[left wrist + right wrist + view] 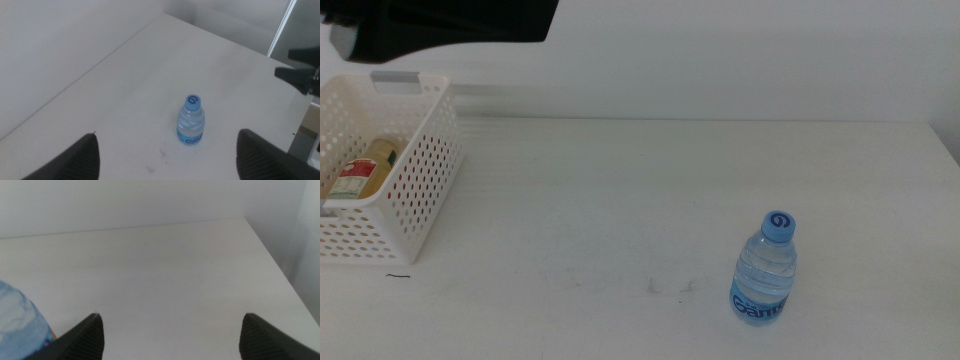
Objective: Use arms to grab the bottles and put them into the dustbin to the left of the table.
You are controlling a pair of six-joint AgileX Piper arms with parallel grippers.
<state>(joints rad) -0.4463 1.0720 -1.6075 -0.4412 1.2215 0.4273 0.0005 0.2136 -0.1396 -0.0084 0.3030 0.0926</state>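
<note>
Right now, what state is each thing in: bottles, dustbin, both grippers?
Water bottle: upright on the table, capped, not held.
Dustbin: upright at the table's left, holding the yellow-liquid bottle, lying down.
Left gripper: open, empty, above the table.
Right gripper: open, empty, beside the water bottle.

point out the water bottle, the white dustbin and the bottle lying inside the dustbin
water bottle (pixel 763 275): middle view, clear body.
white dustbin (pixel 420 185): middle view, perforated side wall.
bottle in the dustbin (pixel 360 175): middle view, red label.
</note>
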